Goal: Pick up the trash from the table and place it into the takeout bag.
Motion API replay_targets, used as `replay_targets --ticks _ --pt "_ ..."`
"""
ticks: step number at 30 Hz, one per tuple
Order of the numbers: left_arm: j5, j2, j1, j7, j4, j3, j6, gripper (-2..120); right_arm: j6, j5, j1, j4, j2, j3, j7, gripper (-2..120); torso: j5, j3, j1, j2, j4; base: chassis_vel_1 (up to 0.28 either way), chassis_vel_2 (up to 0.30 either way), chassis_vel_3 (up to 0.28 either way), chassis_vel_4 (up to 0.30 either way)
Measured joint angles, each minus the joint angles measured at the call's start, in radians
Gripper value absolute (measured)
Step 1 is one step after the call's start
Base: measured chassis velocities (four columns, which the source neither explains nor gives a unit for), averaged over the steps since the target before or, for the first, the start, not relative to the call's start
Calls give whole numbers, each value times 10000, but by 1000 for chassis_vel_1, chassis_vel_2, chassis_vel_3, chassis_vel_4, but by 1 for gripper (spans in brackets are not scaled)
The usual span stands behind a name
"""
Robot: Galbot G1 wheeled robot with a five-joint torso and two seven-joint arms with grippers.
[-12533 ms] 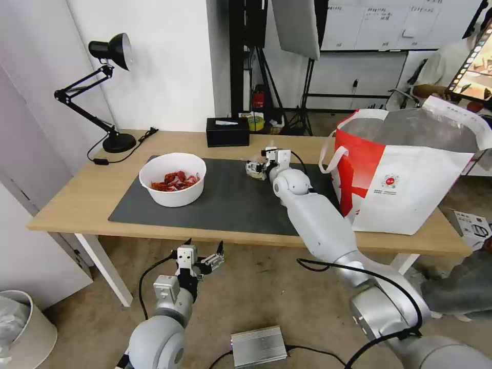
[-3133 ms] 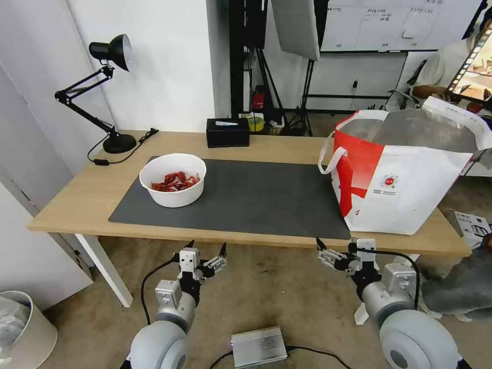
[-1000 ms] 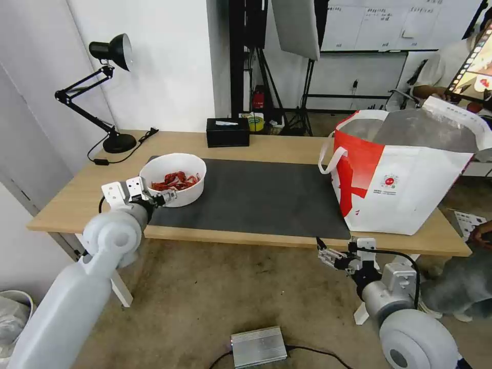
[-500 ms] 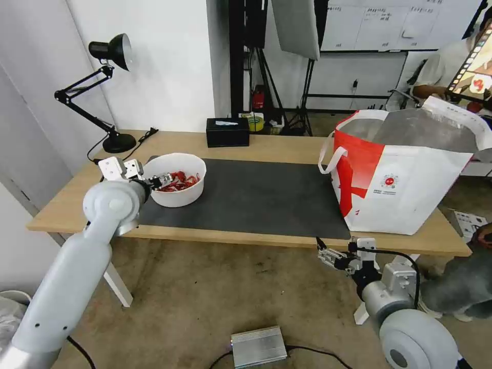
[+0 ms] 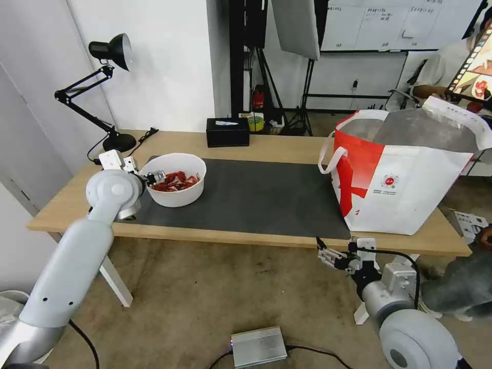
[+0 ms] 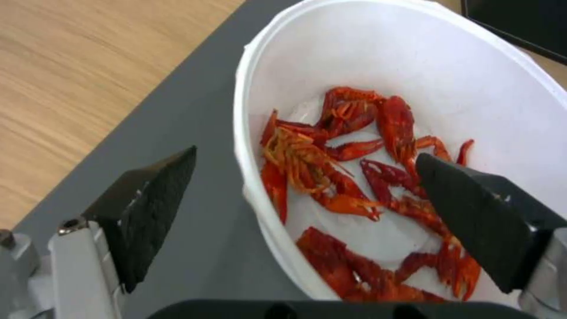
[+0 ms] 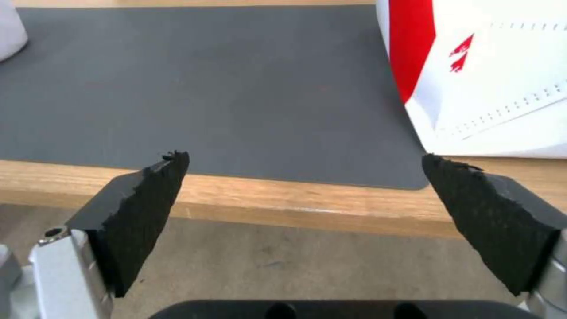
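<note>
Light-wood counter point(image 5: 266, 146) under a dark grey mat point(image 5: 256, 197) carried a black lamp point(image 5: 105, 92), black tissue box point(image 5: 227, 131) and takeout bag point(image 5: 405, 169) in the head view. Left wrist view: the left claw point(image 6: 304, 195) gaped wide astride the bowl point(image 6: 378, 53) rim, gripping nothing. Right wrist view: the right claw point(image 7: 304, 199) hung wide open, empty, just off the near counter edge.

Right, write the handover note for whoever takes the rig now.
Left claw: open, straddling the near rim of the white bowl of crayfish shells on the grey mat, nothing gripped.
Right claw: open, parked just off the near table edge, near the takeout bag.
Done: no other trash on the table.
Left: grip the bowl and get it into the bag.
</note>
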Motion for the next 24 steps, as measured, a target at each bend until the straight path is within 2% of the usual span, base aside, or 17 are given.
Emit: replay_targets --ticks 10,17,24 --pt "144 -88 -385 41 648 129 32 100 0 0 0 0 0 0 0 100 0 0 0 0 0 0 0 0 0" --pt "350 -70 -413 122 832 138 43 100 0 0 0 0 0 0 0 100 0 0 -2 0 0 0 0 0 0" --pt "622 -6 -419 577 1038 132 117 100 0 0 0 0 0 0 0 100 0 0 -2 0 0 0 0 0 0"
